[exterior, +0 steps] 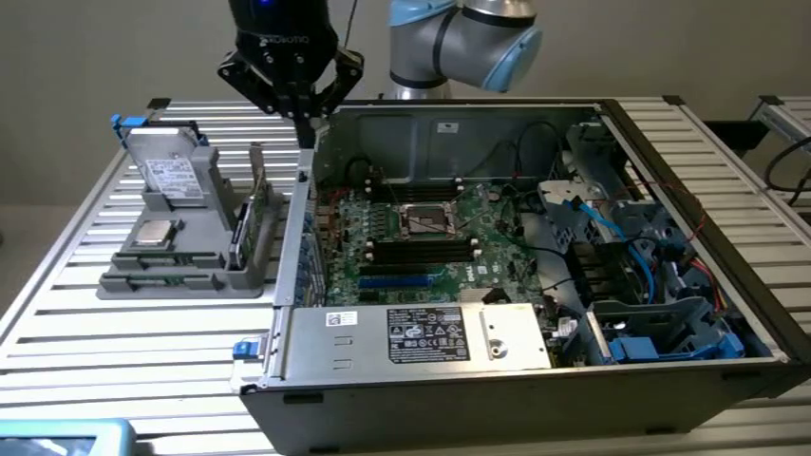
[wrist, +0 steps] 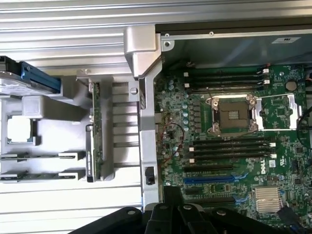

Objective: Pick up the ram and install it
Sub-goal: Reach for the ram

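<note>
So, the pick-up step looks like it hasn't really been started yet. The black two-finger gripper (exterior: 306,119) is hung above the left wall of the open black desktop computer case (exterior: 507,410), between it and the grey plastic parts holder (exterior: 190,285). The fingers look to be drawn together, and nothing can be seen clamped between them.

The ram (wrist: 44,157), a slim green circuit-board stick, is seen edge-on in a slot of that holder, with a second one like it just beside. It's well apart from the gripper, on the far side of the taller green card with the metal bracket (wrist: 96,126).

Nothing is seated in the long black memory slots (wrist: 229,146) on the green motherboard (exterior: 419,256), so install is probably a way off.

For the grab, the fingers would likely need to be parted and lined up across the stick's thin edge, with little room given by the slot walls.
</note>
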### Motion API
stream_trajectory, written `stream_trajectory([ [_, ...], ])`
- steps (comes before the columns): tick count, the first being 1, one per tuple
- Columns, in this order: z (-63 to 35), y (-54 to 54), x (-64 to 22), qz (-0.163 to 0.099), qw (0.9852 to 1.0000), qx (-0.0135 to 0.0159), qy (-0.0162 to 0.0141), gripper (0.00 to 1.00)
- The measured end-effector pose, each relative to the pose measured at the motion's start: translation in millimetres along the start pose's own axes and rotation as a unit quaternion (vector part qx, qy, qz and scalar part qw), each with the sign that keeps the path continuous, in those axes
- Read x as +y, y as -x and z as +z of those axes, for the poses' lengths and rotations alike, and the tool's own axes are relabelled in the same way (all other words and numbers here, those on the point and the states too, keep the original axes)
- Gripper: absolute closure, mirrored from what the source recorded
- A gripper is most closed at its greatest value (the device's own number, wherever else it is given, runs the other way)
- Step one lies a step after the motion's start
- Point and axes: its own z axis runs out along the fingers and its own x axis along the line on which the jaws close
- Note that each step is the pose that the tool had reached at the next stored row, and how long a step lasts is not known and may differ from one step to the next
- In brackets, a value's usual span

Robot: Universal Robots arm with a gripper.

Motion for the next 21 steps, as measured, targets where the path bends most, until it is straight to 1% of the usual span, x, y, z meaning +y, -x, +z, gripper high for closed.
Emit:
stream_trajectory([
  [4, 0.6, -18.0, -1.8, 0.000, 1.0000, 0.0001, 0.0000, 0.89],
  [7, 2.4, -31.6, -3.8, 0.000, 1.0000, 0.0010, -0.0001, 0.89],
  [9, 3.6, -38.5, -5.4, 0.000, 1.0000, 0.0016, -0.0004, 0.89],
  [12, 5.6, -45.4, -8.2, 0.000, 1.0000, 0.0033, -0.0009, 0.89],
  [17, 10.5, -53.9, -14.0, 0.000, 1.0000, 0.0081, -0.0016, 0.89],
  [21, 14.3, -63.5, -18.0, 0.000, 0.9999, 0.0101, -0.0023, 0.89],
])
